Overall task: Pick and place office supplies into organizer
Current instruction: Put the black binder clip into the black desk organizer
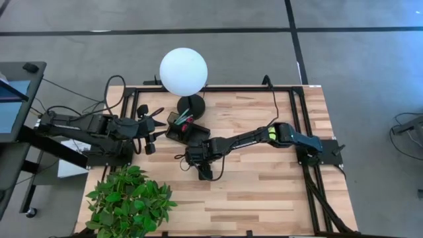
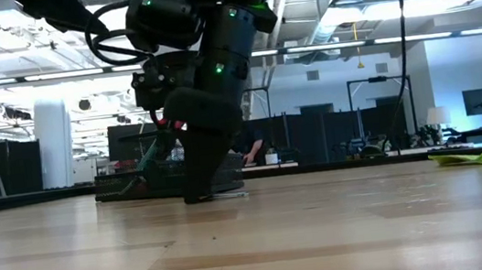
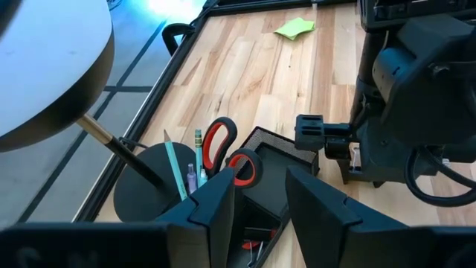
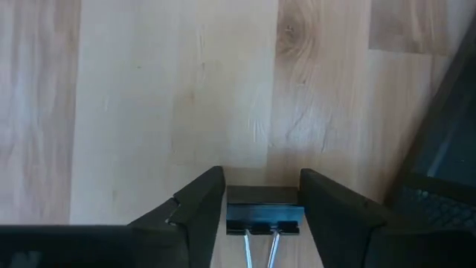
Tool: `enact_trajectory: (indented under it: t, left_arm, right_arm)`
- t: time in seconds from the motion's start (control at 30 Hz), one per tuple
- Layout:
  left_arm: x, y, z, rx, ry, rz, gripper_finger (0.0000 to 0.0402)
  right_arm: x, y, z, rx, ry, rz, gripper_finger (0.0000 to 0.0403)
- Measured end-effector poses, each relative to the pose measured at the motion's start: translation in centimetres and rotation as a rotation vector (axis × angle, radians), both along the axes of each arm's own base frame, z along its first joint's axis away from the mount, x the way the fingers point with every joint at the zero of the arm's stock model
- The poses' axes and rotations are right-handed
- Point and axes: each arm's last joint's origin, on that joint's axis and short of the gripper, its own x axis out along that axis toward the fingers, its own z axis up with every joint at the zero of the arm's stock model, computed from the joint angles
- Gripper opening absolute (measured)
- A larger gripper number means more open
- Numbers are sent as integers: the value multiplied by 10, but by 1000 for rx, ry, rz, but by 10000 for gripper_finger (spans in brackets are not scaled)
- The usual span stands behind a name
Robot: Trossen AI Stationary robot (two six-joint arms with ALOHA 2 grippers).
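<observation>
A: Binder clip (image 4: 264, 210) lies flat on the worktop (image 4: 149, 97), squarely between the right tool's (image 4: 262, 205) fingers, wire handles pointing back toward the wrist.

B: Grip?

A: Jaws flank it, not clamped. Organizer (image 1: 186, 127) just beside. Left tool (image 1: 157, 124) parted, empty, beyond the organizer.

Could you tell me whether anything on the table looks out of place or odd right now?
Only the crumpled lime-green sticky-note pad stands out: it lies alone far across the wooden table, well away from the black mesh organizer. A black binder clip sits between the right claw's fingers.
</observation>
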Motion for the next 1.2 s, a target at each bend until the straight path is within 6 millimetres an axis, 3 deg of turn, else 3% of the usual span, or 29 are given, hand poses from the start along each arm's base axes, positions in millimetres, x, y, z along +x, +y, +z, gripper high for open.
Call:
enact_trajectory:
  t: [0.33,0.57,0.9,1.07,1.2]
  left_arm:
    - [0,0,0,0,0,0,118]
    - [0,0,0,0,0,0,118]
    - [0,0,0,0,0,0,118]
    - [0,0,0,0,0,0,118]
    - [0,0,0,0,0,0,118]
  right_arm:
    - [0,-1,-2,27,3,-105,133]
    - [16,-1,1,48,-169,-132,142]
    - [41,-11,52,21,-613,-197,137]
    - [49,-27,63,-22,-737,-219,148]
    - [50,-44,56,-69,-728,-267,131]
